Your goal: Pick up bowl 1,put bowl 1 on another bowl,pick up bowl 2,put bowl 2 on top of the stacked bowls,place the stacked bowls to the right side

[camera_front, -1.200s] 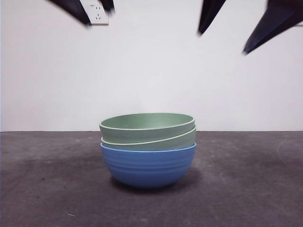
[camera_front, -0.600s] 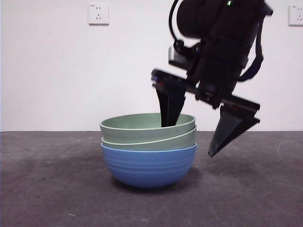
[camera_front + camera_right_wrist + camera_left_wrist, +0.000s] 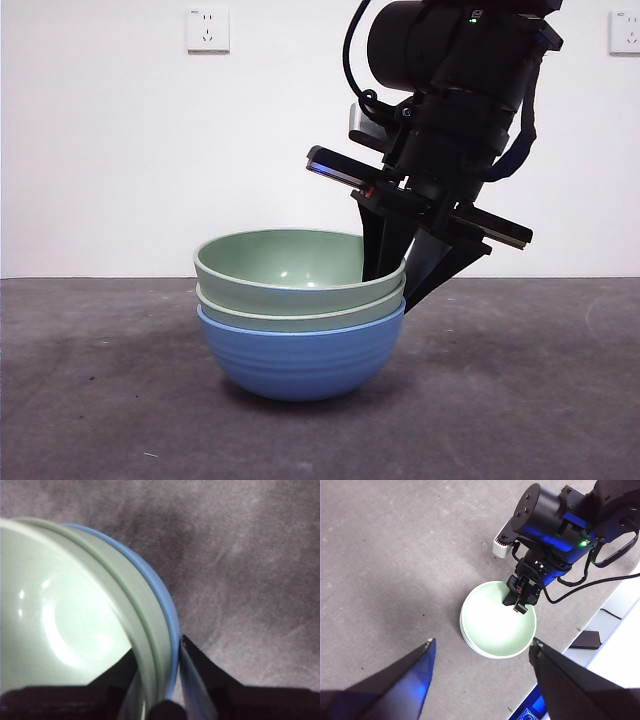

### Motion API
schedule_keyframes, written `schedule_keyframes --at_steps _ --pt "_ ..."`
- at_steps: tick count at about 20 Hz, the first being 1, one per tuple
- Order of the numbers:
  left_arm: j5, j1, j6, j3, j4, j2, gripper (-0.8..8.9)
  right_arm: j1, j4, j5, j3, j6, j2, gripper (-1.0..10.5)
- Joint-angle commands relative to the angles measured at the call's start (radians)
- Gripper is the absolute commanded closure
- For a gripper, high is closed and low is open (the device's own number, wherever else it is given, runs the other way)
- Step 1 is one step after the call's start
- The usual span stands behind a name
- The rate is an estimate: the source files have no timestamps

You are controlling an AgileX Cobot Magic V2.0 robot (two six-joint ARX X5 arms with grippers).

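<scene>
While one jaw of the right gripper sits inside the stacked bowls and the other outside, the rim wall at the stack's 3 o'clock side lies straight between them; the jaws are narrow and look clamped on all three rims. Seen from the right wrist, the blue bowl is outermost against the outer jaw. On the table the stack tips slightly up toward the gripper. Any carry should head toward 3 o'clock. Left gripper waits high above, jaws wide, holding nothing
</scene>
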Motion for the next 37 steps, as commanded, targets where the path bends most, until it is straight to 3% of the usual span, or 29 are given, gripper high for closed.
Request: schedule_keyframes --at_steps 1,8,18,22,32,35,37 --pt "0.0 0.002 0.001 -0.003 0.0 -0.002 4.95 0.005 -0.023 0.006 -0.014 -0.006 0.012 9.6" --pt "0.0 0.002 0.002 -0.003 -0.001 -0.001 4.95 -0.022 -0.005 0.001 -0.011 -0.009 -0.071 9.6" --pt "0.001 0.002 0.0 -0.003 -0.011 -0.001 4.95 -0.392 0.037 0.009 -0.009 -0.07 -0.127 9.6" --pt "0.002 0.001 0.0 -0.003 -0.005 -0.001 4.95 -0.476 0.039 0.007 -0.009 -0.095 -0.085 9.6" --pt "0.002 0.001 -0.007 -0.003 -0.009 -0.001 4.95 -0.499 0.055 0.007 -0.009 -0.103 0.007 9.4" --pt "0.002 0.001 -0.007 -0.003 -0.015 -0.001 4.95 -0.499 0.052 0.006 -0.009 -0.103 0.017 7.5" --pt "0.002 0.001 -0.007 -0.003 -0.019 -0.001 4.95 -0.499 0.053 0.006 -0.009 -0.103 0.017 7.2"
